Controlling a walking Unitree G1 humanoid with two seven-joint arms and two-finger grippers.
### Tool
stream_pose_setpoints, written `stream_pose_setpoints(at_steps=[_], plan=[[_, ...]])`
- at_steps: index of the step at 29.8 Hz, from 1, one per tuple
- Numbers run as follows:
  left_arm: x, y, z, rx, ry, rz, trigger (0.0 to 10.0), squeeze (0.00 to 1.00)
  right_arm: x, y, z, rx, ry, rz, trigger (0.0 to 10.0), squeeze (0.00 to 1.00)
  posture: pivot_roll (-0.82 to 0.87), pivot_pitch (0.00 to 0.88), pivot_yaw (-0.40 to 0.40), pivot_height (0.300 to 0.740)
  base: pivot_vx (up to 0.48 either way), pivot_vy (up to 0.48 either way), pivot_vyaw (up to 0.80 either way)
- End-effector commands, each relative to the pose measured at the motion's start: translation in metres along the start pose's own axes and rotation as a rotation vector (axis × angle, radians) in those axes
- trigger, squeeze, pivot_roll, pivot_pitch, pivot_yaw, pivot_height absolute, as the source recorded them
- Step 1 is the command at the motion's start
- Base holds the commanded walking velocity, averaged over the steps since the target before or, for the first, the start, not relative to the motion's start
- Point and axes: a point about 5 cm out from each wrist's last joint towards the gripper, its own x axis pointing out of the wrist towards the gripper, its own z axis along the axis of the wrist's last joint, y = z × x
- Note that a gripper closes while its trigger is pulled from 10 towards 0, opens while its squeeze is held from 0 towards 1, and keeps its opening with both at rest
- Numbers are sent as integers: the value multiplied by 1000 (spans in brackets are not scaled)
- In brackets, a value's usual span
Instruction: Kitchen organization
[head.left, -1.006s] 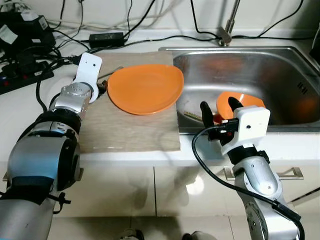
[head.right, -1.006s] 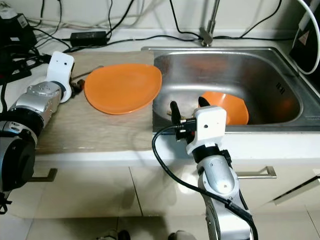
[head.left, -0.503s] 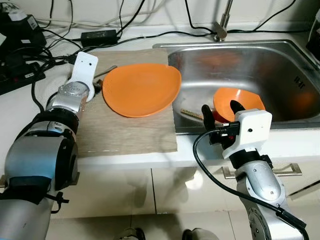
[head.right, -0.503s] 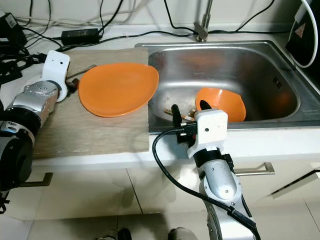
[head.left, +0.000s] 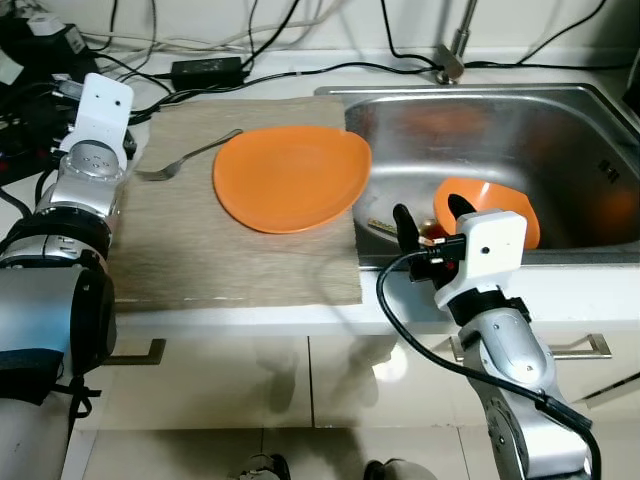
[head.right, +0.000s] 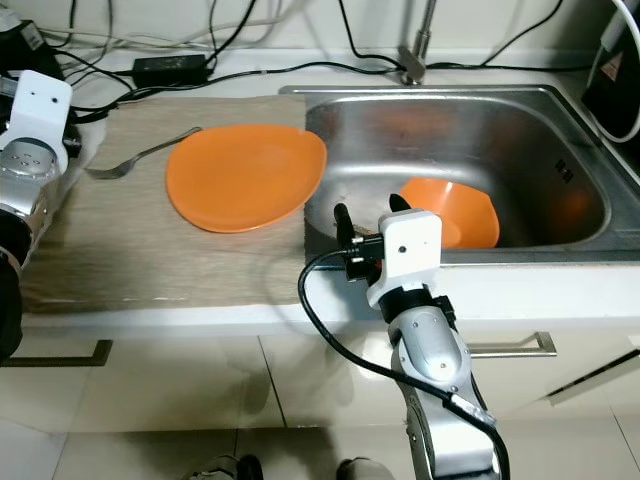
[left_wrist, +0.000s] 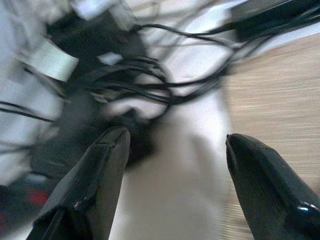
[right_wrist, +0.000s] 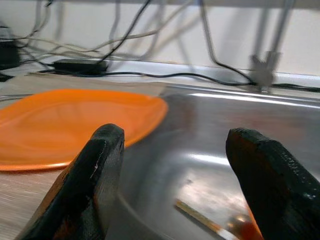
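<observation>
**Plate on mat, bowl in sink**

Orange plate (head.left: 290, 177) on the wooden mat (head.left: 200, 260), overhanging the steel sink (head.left: 560, 120); fork (head.left: 188, 156) beside it. Orange bowl (head.left: 500, 205) in sink. Right gripper (head.left: 428, 222) at sink's front edge, fingers apart. Left gripper (left_wrist: 175, 165) spread above tangled cables (left_wrist: 135, 85).

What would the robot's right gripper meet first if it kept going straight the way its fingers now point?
Probably the wall behind the sink: the right gripper, fingers open, points over the basin towards it. The orange plate lies off to one side. Depth is uncertain.
</observation>
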Motion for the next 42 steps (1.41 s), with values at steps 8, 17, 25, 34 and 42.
stream_pose_setpoints(at_steps=[8, 17, 25, 34, 42], plan=[[-1, -11, 26, -253, -64, -186, 10000, 0, 10, 0, -6, 6, -14, 22, 10000, 0, -148, 4, 36, 740, 0, 0, 0], [-3, 16, 41, -426, -128, -208, 10000, 0, 19, 1, -15, 12, -15, 47, 10000, 0, -90, 0, 26, 740, 0, 0, 0], [-8, -6, 33, -502, -35, -452, 10000, 0, 31, -3, -16, 7, -37, 58, 10000, 0, -52, 0, 15, 740, 0, 0, 0], [-19, -41, -7, -567, 170, -645, 10000, 0, 44, -11, -20, -10, -46, 63, 10000, 0, -33, 0, -2, 740, 0, 0, 0], [-25, -40, 2, -604, 147, -689, 10000, 0, 46, -11, -22, -13, -49, 67, 10000, 0, -31, 0, 0, 740, 0, 0, 0]])
